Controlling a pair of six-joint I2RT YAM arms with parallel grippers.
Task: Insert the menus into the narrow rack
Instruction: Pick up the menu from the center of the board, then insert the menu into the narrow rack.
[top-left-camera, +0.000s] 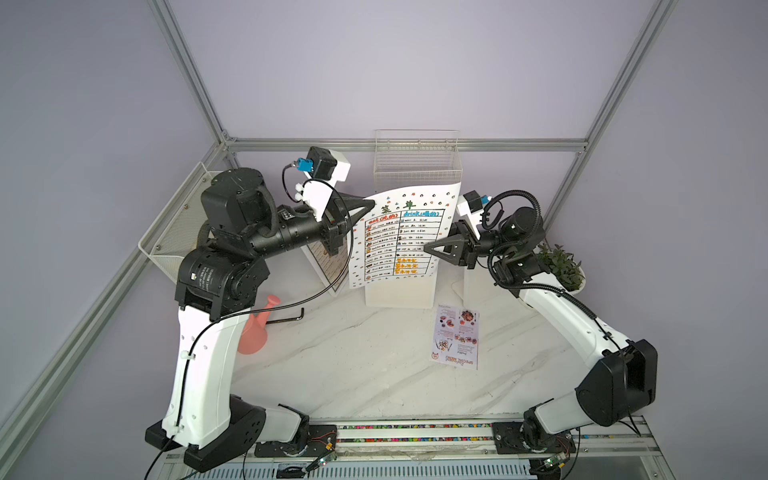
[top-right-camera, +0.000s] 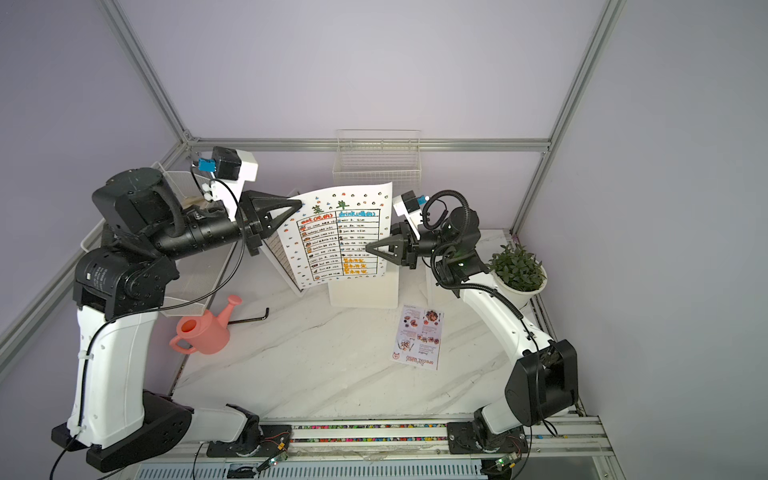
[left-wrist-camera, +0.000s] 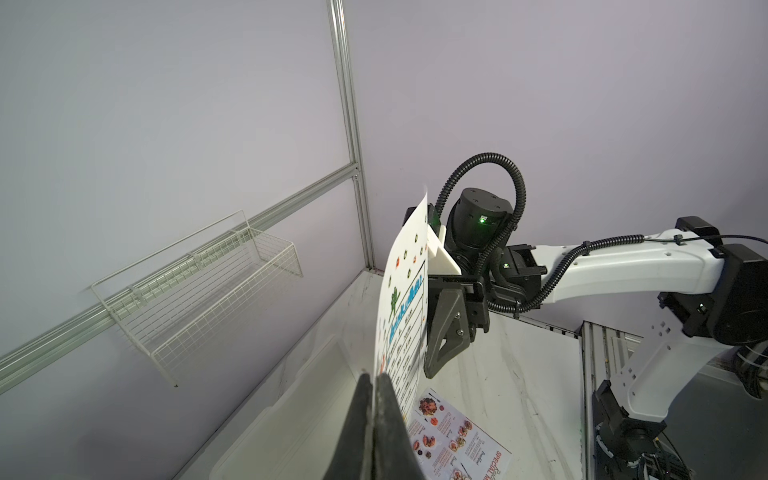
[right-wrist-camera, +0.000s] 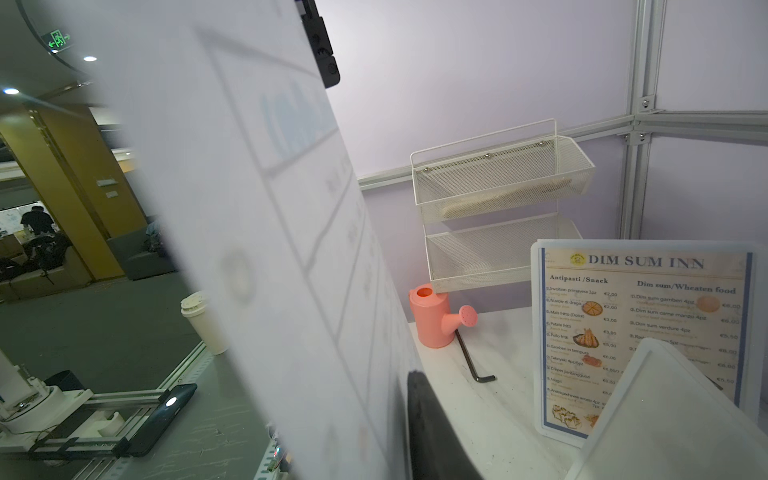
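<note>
The table (top-left-camera: 374, 374) is carrying most of what I am not yet dealing with. On the back wall above it the rack (top-left-camera: 417, 162) is hanging with nothing in it, its open mouth facing up, so each sheet will have to go in edge-first from above.

That is why I am holding the grid menu (top-left-camera: 399, 237) upright in the air and not flat. It is standing in front of the rack with its top edge near the rack's lower wires, bowing a little, and it is not inside yet. Below it a pale tub (top-left-camera: 399, 295) is sitting on the table. The big menu (right-wrist-camera: 623, 332) is leaning upright to the left of that tub, and the leaflet (top-left-camera: 457, 336) is lying flat nearer the front, well apart from the rack. Both are waiting their turn, I judge.

My left claw (top-left-camera: 370, 204) is squeezing fully closed on the grid menu's upper corner. The left wrist view shows the paper pinched between the two fingers (left-wrist-camera: 390, 432), so this claw is carrying the sheet.

My right claw (top-left-camera: 428, 249) is reaching in at the opposite edge, about halfway down, probably to steady the floppy paper for the drop. Its tips are overlapping that edge, only narrowly parted. The sheet is hiding one finger in the right wrist view, so I cannot tell whether it is pinching the paper or only beside it.
</note>
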